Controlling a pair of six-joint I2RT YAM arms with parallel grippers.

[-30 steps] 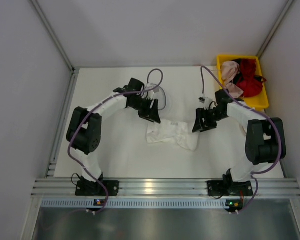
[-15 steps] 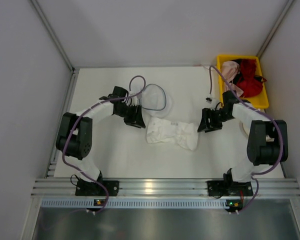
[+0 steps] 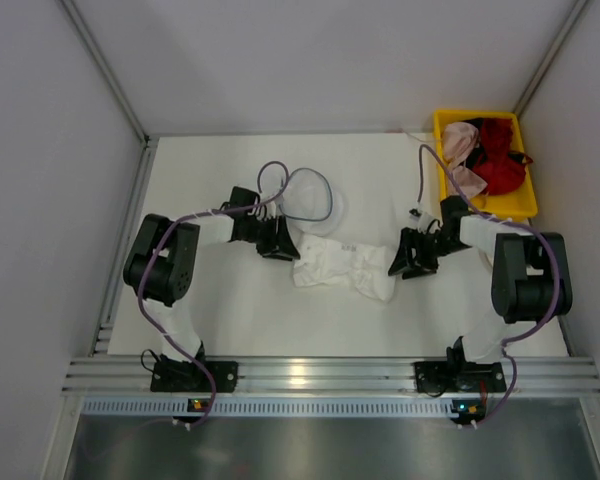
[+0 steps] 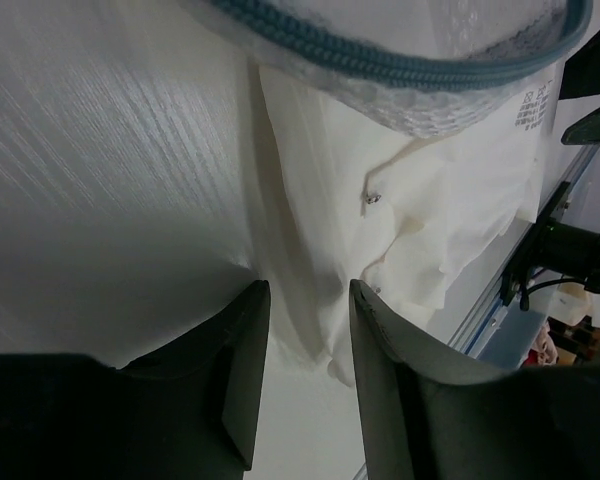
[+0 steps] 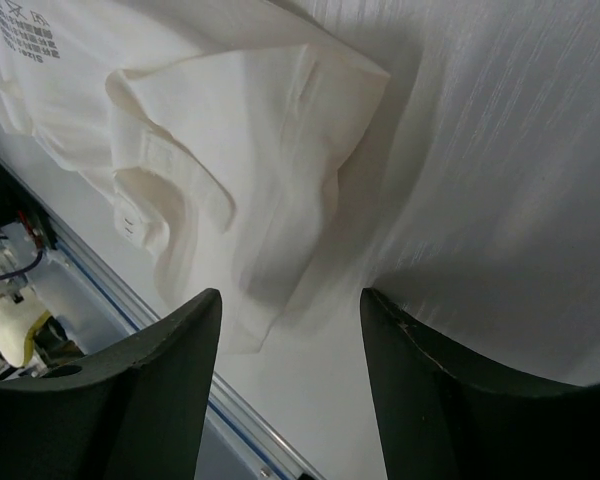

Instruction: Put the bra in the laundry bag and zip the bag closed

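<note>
The white bra [image 3: 342, 268] lies crumpled on the table between my two arms. My left gripper [image 3: 283, 247] sits low at its left end and my right gripper [image 3: 404, 262] at its right end. In the left wrist view the left gripper [image 4: 306, 300] is open, with the bra [image 4: 430, 200] edge just ahead of its tips and nothing pinched. The right gripper [image 5: 290, 300] is open too, the bra [image 5: 230, 150] lying just beyond its fingers. The mesh laundry bag [image 3: 308, 195] with its dark rim lies behind the bra, and the laundry bag's zipper edge [image 4: 380, 60] overlaps the bra's top.
A yellow bin [image 3: 518, 205] at the back right holds a pink garment [image 3: 462, 150] and a red garment [image 3: 500, 165]. The white table [image 3: 230, 300] ends at a metal rail along the near edge. Grey walls close in both sides.
My left gripper moved off the laundry bag, swung left, then dropped to the bra's left end with its jaws narrower. My right gripper shifted slightly outward and came down nearer the bra's right end.
</note>
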